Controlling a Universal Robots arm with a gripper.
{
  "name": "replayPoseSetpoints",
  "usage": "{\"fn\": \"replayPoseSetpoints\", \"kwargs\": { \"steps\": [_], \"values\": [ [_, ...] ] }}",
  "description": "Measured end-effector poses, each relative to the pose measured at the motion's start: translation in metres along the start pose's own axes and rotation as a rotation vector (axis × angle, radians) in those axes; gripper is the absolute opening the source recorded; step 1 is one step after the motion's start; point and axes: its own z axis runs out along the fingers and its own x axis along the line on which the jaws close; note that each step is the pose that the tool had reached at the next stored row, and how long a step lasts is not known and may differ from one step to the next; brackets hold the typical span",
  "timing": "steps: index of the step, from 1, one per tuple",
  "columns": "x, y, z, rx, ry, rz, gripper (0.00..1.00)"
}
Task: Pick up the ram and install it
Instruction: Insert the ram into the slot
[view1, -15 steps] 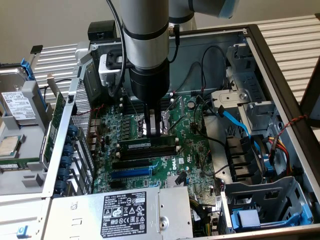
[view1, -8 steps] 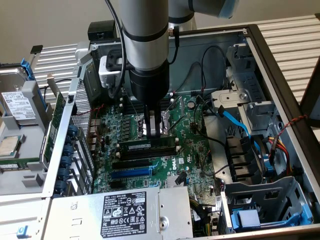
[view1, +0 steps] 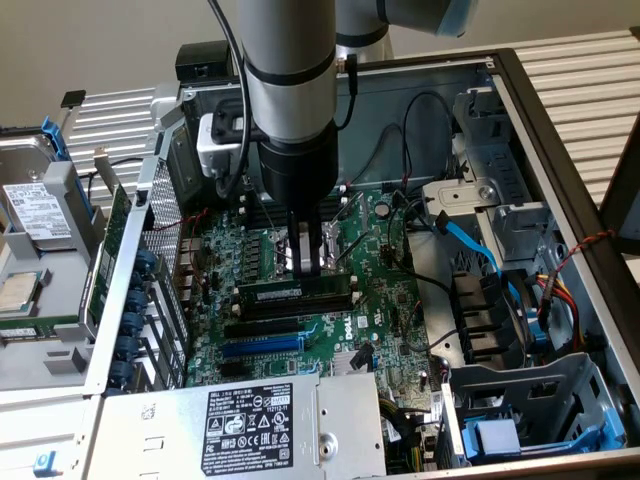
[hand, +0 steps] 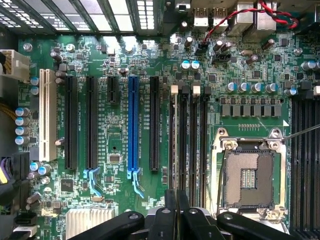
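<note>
Ram (view1: 290, 293) is standing on edge in one of the long black memory slots on the motherboard (view1: 390, 300), white label strip facing the camera in the exterior view. It's the slot farthest from the CPU socket (hand: 248, 177) in its bank. In the wrist view you see it edge-on, a thin line running straight up the slot from between the fingertips.

Pincer (view1: 305, 268) is coming straight down off the arm and is narrow, with the fingers almost together. The tips are right at the stick's top edge, roughly mid-length. Honestly can't tell if they're pinching the edge or just sitting on top of it. Can't tell whether the end clips have latched either.

Rest of the scene: the whole thing is inside an open computer case (view1: 560, 150) lying on a slatted worktop (view1: 570, 60). A blue expansion slot (view1: 262, 345) runs parallel to the ram, nearer the camera, with black slots between them. The power supply (view1: 250, 420) with its big sticker sits at the front edge. A blue cable (view1: 470, 240) curves past on the exterior view's right, and a hard drive (view1: 35, 210) sits outside the case on the exterior view's left.
</note>
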Motion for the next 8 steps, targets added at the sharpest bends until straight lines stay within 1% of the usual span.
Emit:
{"fn": "replayPoseSetpoints", "kwargs": {
  "steps": [8],
  "values": [
    [0.0,0.0004,0.002,0.0001,0.0,0.004,0.13]
  ]
}}
